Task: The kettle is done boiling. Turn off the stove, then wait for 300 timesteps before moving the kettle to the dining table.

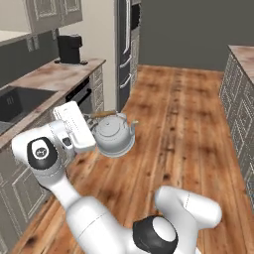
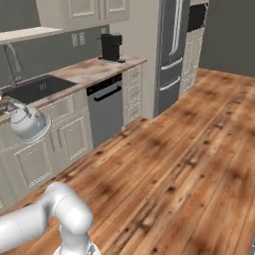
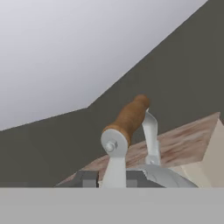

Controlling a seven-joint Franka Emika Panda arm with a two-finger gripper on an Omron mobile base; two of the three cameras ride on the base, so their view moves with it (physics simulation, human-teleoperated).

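While the gripper (image 3: 111, 181) clamps the kettle (image 1: 114, 134) by its wooden handle (image 3: 127, 120), carrying it in mid-air over the floor (image 1: 168, 129) just beside the left cabinets (image 2: 69, 132), a swing could slosh it or knock the far-right table (image 1: 243, 54).

A: What does the arm (image 1: 89, 218) look like?
B: Glossy white, rounded links, with white joint caps ringed in black; one cap sits at nine o'clock, another at six.
A: And the hand (image 1: 74, 126)?
B: A boxy white block.
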